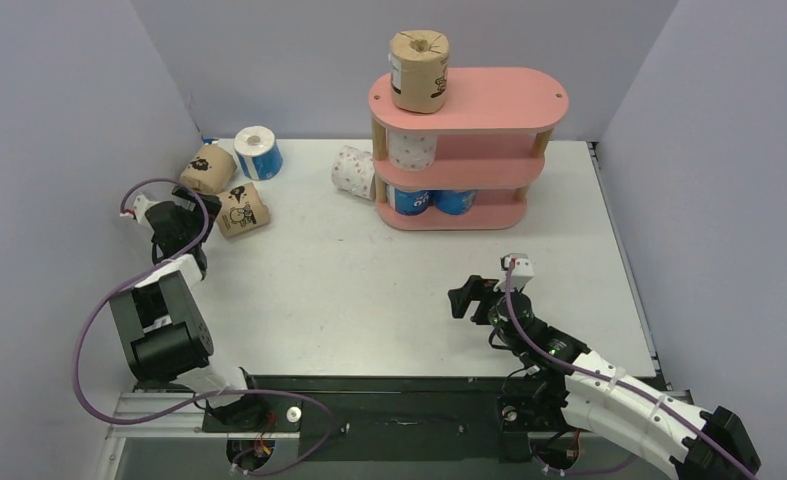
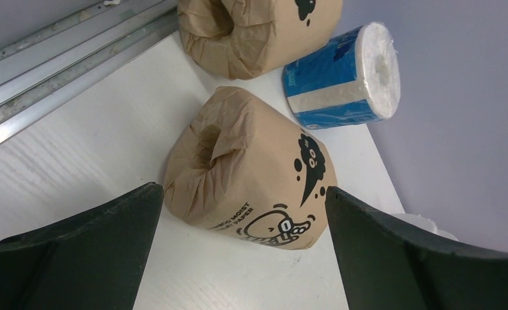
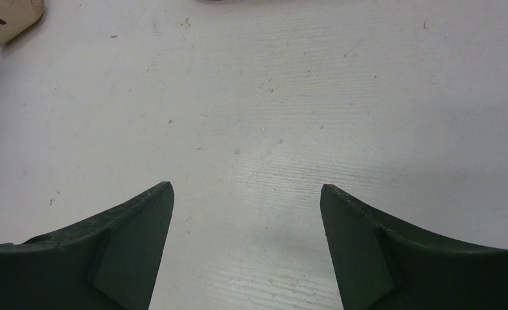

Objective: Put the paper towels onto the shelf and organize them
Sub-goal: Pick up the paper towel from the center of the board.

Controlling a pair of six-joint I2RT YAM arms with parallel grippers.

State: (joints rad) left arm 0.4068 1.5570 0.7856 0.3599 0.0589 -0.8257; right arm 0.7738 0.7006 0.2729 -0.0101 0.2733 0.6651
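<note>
The pink shelf (image 1: 489,100) stands at the back. It holds a brown roll (image 1: 419,70) upright on the top board, a white dotted roll (image 1: 412,150) on the middle one and two blue rolls (image 1: 431,201) at the bottom. Another white dotted roll (image 1: 354,172) lies on the table against its left post. At the left lie two brown rolls (image 1: 241,210) (image 1: 207,168) and a blue roll (image 1: 258,152). My left gripper (image 2: 243,194) is open, and the nearer brown roll (image 2: 251,174) lies just ahead of its fingertips, untouched. My right gripper (image 3: 246,187) hangs open over bare table.
Grey walls close in the table (image 1: 369,280) on the left, back and right. The left-hand rolls lie near the left wall and back corner. A metal rail (image 2: 64,45) runs along the table edge in the left wrist view.
</note>
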